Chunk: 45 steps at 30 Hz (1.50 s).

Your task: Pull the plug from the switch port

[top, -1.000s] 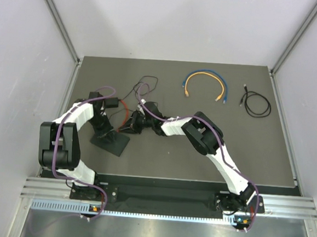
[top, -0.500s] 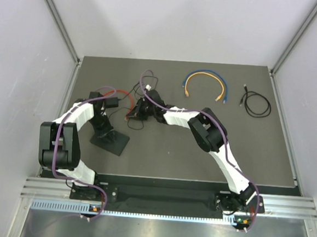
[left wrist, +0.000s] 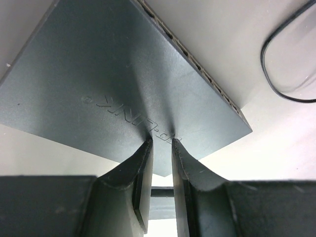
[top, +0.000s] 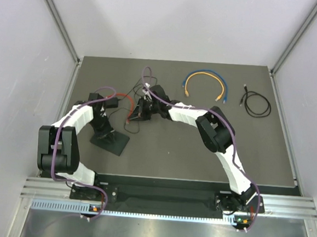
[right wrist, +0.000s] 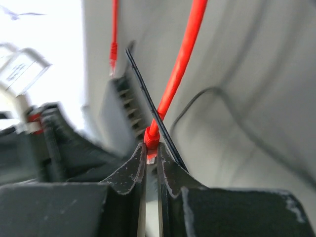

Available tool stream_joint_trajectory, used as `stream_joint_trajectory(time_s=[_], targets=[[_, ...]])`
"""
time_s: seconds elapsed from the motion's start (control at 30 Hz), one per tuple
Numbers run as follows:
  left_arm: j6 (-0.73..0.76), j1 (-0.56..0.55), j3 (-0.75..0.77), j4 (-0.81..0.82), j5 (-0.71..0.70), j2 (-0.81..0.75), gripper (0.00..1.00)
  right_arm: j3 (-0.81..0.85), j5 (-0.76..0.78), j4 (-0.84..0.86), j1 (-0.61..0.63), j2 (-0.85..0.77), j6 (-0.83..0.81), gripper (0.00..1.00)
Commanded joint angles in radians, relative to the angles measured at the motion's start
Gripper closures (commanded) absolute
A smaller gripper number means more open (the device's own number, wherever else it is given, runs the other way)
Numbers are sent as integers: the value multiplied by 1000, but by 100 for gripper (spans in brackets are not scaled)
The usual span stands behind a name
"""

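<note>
The switch (top: 112, 143), a flat matte-black slab, lies on the mat in front of the left arm. It fills the left wrist view (left wrist: 123, 84), with its row of ports along the far right edge. My left gripper (top: 103, 132) stands on its top near a corner, jaws almost together with nothing between them (left wrist: 162, 148). My right gripper (top: 134, 116) is shut on the red plug (right wrist: 152, 142) of the red cable (top: 125, 96). It holds the plug clear of the switch, whose ports (right wrist: 126, 111) show blurred behind it.
A small black power adapter (top: 111, 101) with a thin black cord (top: 130, 128) lies beside the red cable. The cord crosses in front of the plug (right wrist: 148, 98). A blue and yellow cable (top: 205, 81) and a coiled black cable (top: 256, 105) lie at the far right.
My right gripper has moved away from the switch's far edge toward the back of the table, carrying the red plug and cable. The left gripper has stayed on the switch.
</note>
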Motion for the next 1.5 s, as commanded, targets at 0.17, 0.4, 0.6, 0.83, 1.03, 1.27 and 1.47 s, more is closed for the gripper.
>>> stream_joint_trajectory(time_s=[0.17,0.4,0.6,0.83,1.03,1.27,1.47], targets=[[21,-4,-38,48,-37,-84,73,-190,-362,142,-54,-261,404,100],[10,-4,-46,67,-57,-153,72,-258,-387,155,-95,-441,601,100],[12,-4,-49,67,-57,-203,72,-289,-295,710,-111,-423,1082,100],[16,-4,-46,65,-51,-209,72,148,-320,346,-114,-381,797,100],[21,-4,-47,68,-45,-212,72,402,-274,72,-115,-387,505,100],[21,-4,-52,77,-35,-201,72,394,-237,-200,-117,-404,239,100],[23,-4,-52,79,-31,-195,71,606,-44,-660,-112,-386,-192,100]])
